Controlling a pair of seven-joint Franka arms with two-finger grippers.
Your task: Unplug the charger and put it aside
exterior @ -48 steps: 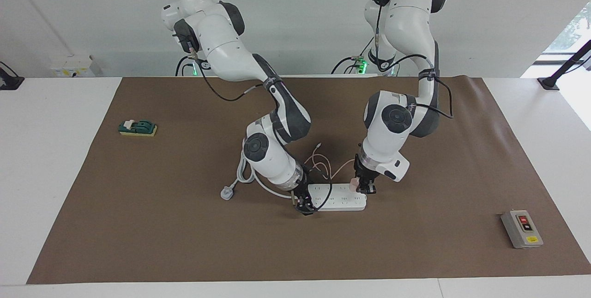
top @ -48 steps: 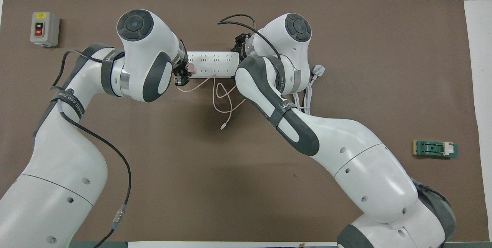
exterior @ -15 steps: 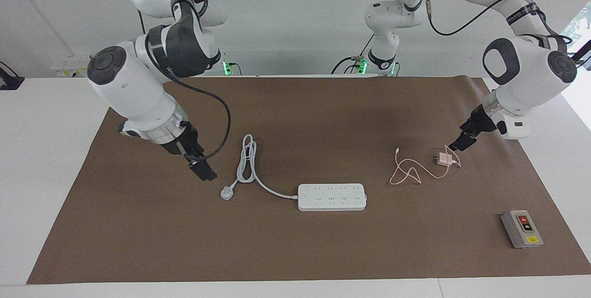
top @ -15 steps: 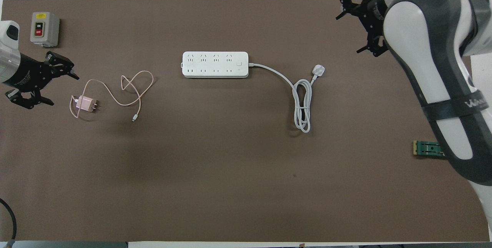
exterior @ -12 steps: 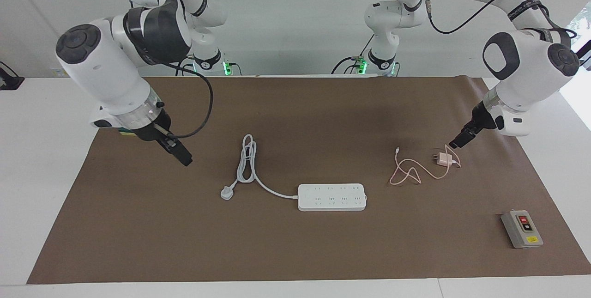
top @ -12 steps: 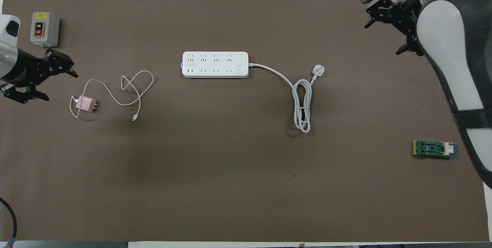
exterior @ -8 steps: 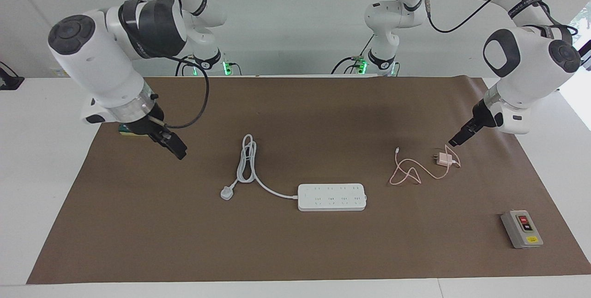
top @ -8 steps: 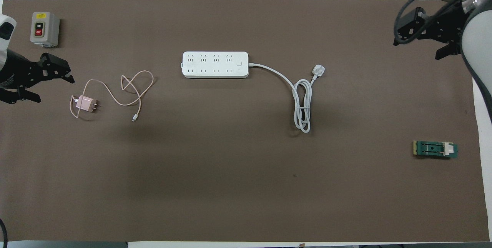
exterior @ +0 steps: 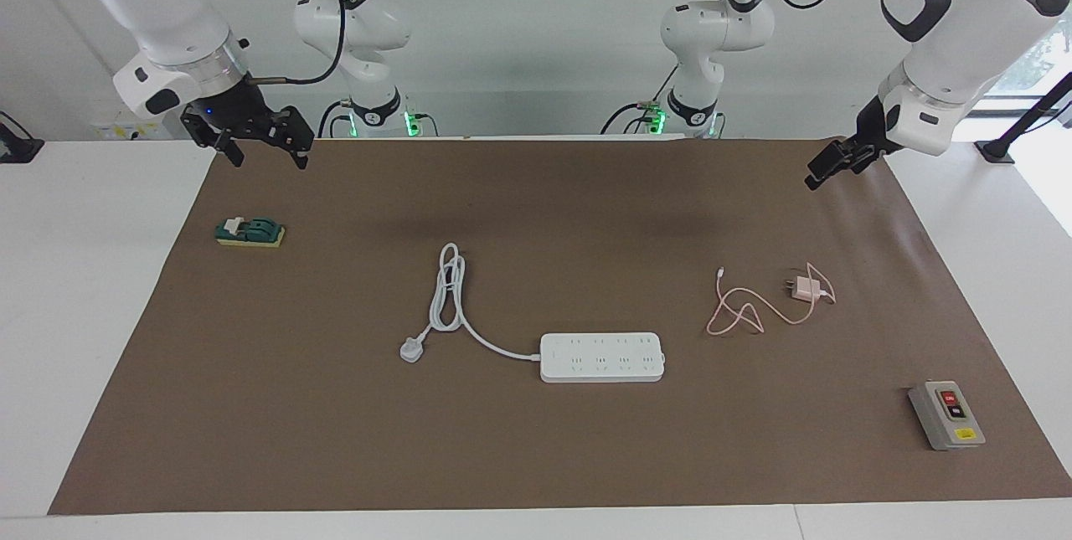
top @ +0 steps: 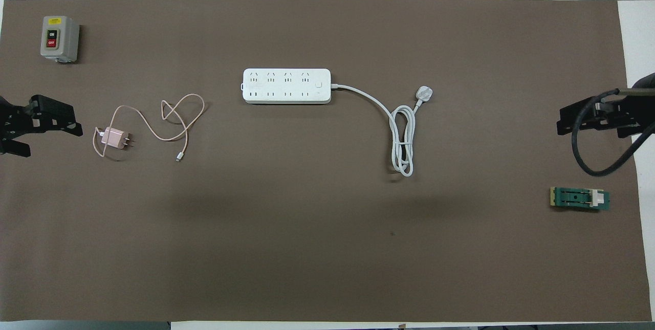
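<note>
the charger [exterior: 807, 289] is a small pale pink cube with 2 short metal prongs [top: 131, 140], lying on its side on the brown mat [exterior: 536, 456], unplugged. its thin pink cable [top: 174, 117] loops loosely beside it. it rests toward the left arm's end of the table, well apart from the white power strip [exterior: 602, 357]. the left gripper [exterior: 829, 162] hangs raised over the mat's left edge, spread and empty. the right gripper [exterior: 261, 148] hangs raised near the green block [exterior: 249, 232], fingers spread, empty.
</note>
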